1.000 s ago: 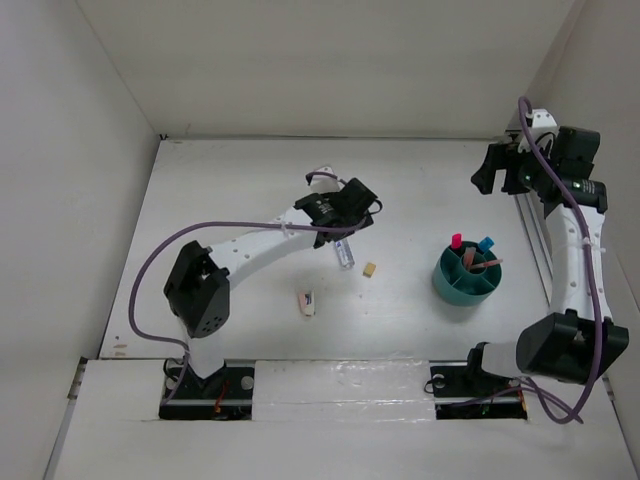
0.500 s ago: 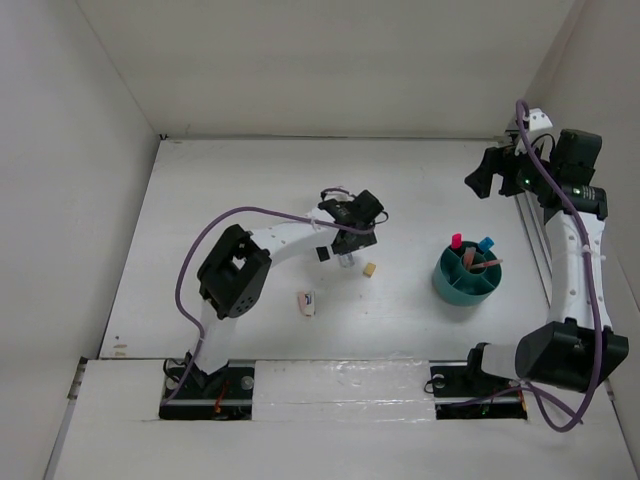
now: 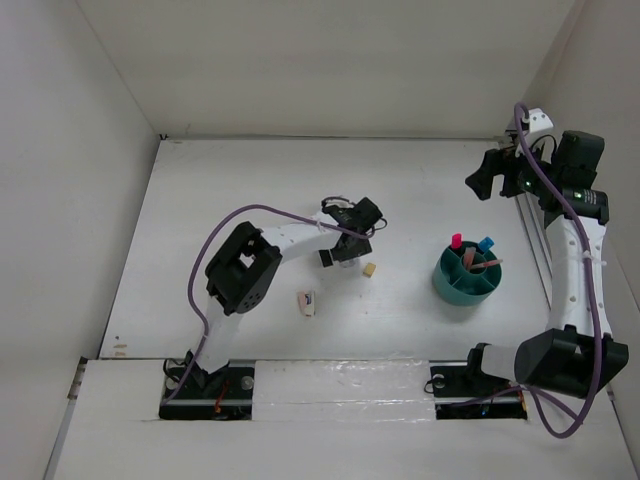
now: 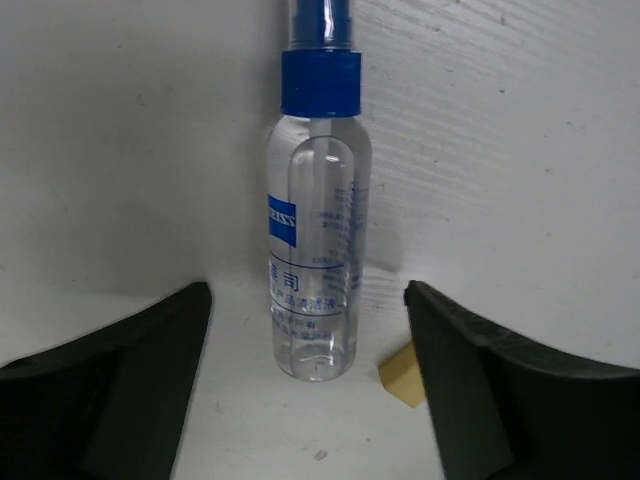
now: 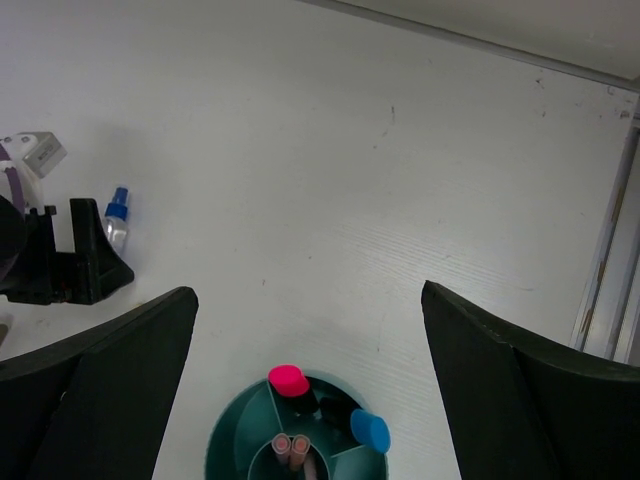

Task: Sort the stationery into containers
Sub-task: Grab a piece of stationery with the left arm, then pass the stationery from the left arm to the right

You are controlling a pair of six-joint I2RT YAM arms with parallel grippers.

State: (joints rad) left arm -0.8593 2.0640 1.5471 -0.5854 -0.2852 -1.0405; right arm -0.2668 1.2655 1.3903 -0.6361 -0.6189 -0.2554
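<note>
Above the table [image 3: 200,200], left fingers [image 4: 130,390] spread around bottle [image 4: 318,250], not touching, right fingers [image 5: 100,380] wide, empty

Teal organiser cup [image 5: 235,437] with pink-capped highlighter [image 5: 289,380] and blue-capped highlighter [image 5: 370,430], between the wide-spread right tool [image 5: 308,300]

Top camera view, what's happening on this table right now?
The left end effector is down at the table with its jaws open either side of the clear blue-capped bottle, which lies flat, not yet gripped. The right end effector hangs open and empty at the far right. The teal organiser cup holds two highlighters and pens; the eraser and stapler lie loose on the table.
</note>
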